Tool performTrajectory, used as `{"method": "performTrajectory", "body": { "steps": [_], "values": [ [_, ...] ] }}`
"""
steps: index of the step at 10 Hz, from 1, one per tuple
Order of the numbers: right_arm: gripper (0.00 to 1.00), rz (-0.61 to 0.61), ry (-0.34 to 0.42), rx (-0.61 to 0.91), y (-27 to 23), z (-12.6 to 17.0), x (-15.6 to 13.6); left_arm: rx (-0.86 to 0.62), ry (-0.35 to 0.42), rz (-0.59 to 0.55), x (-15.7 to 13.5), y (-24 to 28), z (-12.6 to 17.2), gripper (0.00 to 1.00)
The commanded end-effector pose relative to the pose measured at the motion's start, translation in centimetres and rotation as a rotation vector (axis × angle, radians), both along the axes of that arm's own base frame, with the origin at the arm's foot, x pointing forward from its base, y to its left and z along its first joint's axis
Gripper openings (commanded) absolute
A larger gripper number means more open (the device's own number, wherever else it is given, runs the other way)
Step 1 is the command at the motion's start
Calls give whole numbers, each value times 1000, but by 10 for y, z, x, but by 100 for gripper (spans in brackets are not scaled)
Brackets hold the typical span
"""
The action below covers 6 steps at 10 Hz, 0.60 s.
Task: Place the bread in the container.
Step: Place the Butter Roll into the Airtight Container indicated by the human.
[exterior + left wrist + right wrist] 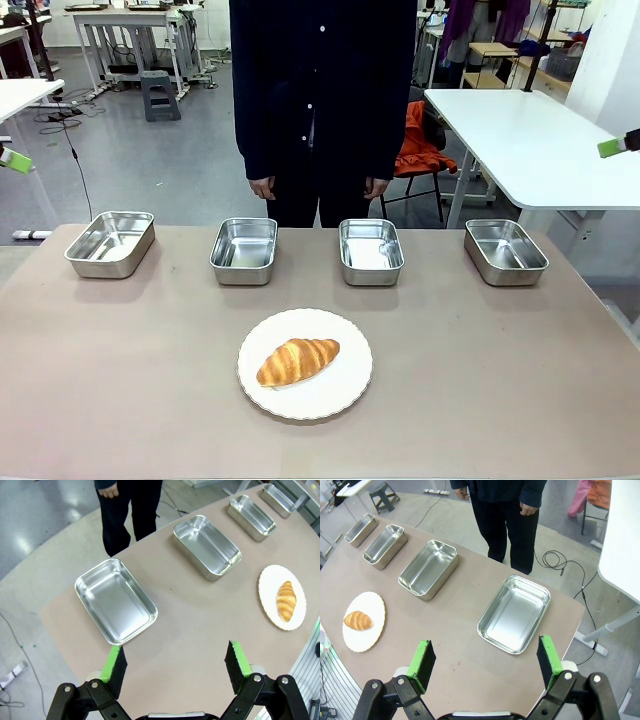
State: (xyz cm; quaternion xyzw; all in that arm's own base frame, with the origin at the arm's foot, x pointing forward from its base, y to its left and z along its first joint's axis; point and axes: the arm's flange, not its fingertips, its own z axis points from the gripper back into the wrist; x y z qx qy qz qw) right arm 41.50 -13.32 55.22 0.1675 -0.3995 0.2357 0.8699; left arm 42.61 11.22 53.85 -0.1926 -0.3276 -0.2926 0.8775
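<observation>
The bread (298,360), a golden-brown croissant, lies on a round white plate (345,395) at the table's near middle. Several identical empty steel pans stand in a row behind it: far left (110,243), middle left (244,250), middle right (370,250), far right (505,250). Which one is the container I cannot tell. My left gripper (176,664) hangs open above the table's left end, near the leftmost pan (116,602). My right gripper (485,660) hangs open above the right end, near the rightmost pan (515,614). Both hold nothing.
A person in dark clothes stands at the far edge behind the middle pans, hands (263,187) down at the sides. A white table (530,140) and a chair stand beyond at the right. The brown tabletop (130,370) is bare around the plate.
</observation>
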Motion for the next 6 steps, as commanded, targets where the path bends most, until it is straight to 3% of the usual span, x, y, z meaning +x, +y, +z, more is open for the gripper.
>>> {"method": "performTrajectory", "body": {
  "steps": [1, 6],
  "values": [
    [100, 5, -9, 19, 0, 0, 1, -5, -7, 5, 0, 0, 2, 100],
    [100, 5, -9, 19, 0, 0, 1, -5, -7, 5, 0, 0, 2, 100]
  ]
}}
